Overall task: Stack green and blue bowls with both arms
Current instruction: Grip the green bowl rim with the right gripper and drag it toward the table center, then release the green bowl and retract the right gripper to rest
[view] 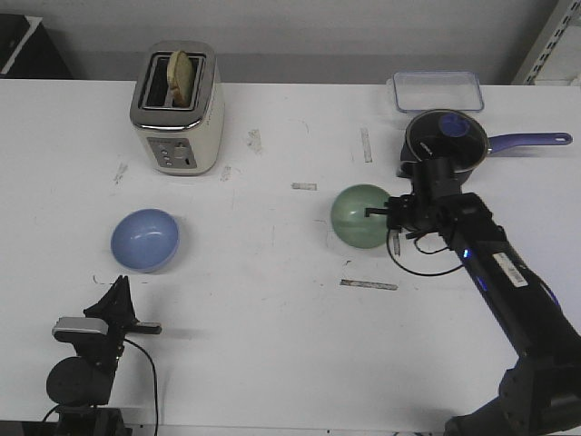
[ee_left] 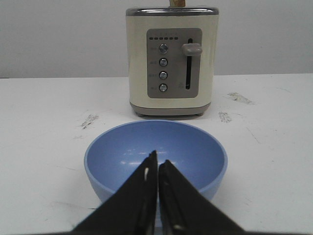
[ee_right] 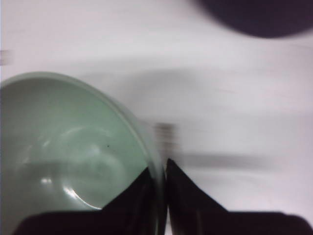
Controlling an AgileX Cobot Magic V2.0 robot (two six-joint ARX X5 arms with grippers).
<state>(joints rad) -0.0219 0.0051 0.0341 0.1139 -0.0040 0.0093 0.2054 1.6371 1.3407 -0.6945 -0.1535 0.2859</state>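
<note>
The blue bowl point(view: 145, 240) stands upright on the white table at the left; it also shows in the left wrist view point(ee_left: 155, 159). My left gripper point(view: 123, 292) is shut and empty, low near the table's front edge, just short of that bowl. The green bowl point(view: 360, 217) is tilted on its side near the table's middle, lifted off the table. My right gripper point(view: 386, 215) is shut on its rim. In the right wrist view the green bowl point(ee_right: 68, 147) has its rim pinched between the two fingers of the right gripper point(ee_right: 159, 171).
A cream toaster point(view: 177, 109) with bread in a slot stands at the back left. A dark navy saucepan point(view: 447, 138) with a long handle and a clear lidded box point(view: 438, 91) sit at the back right. Tape marks dot the table point(view: 272, 345).
</note>
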